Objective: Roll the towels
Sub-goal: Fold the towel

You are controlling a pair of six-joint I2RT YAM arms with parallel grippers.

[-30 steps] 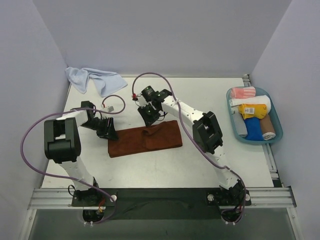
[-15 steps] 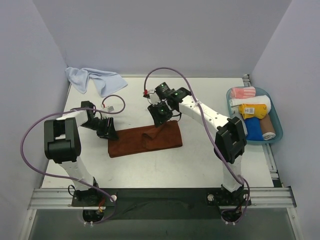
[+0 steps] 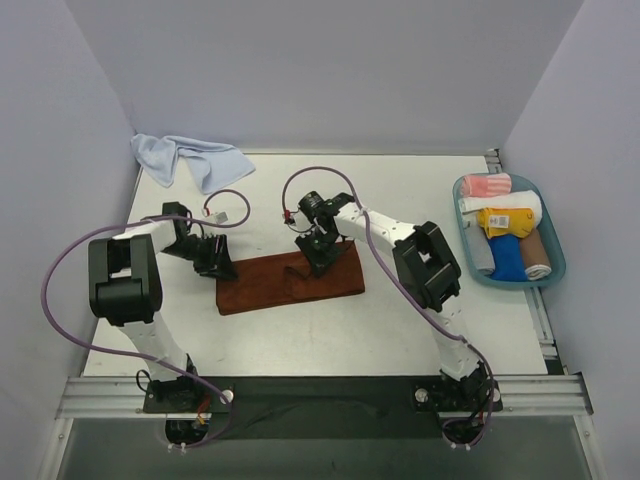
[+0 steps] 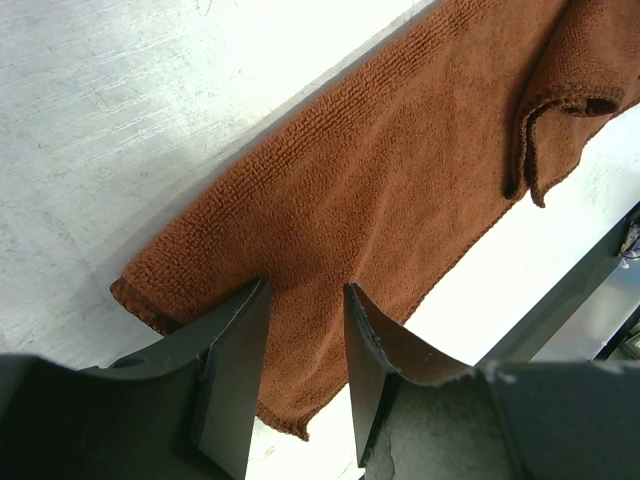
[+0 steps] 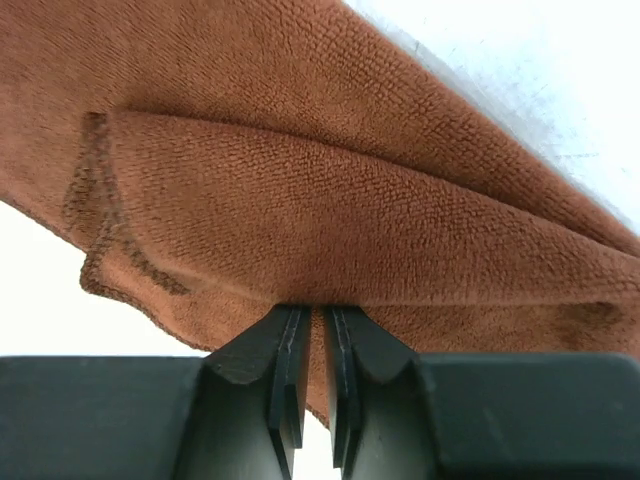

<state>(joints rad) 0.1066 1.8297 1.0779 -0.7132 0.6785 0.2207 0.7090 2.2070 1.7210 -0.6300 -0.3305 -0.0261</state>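
Note:
The rust-brown towel lies flat across the middle of the table, its far edge folded over near the centre. My right gripper sits by that fold. In the right wrist view its jaws are nearly closed on a fold of the brown towel. My left gripper rests at the towel's left end. In the left wrist view its fingers stand apart with the flat brown towel between them. The pale light-blue towel lies crumpled at the far left corner.
A teal tray at the right edge holds several rolled cloths, among them a pink-and-white striped one and a yellow one. Purple walls close in the back and both sides.
My right arm swung out to the right and came back. Its gripper has moved down onto the middle of the brown towel. The left arm has not moved.

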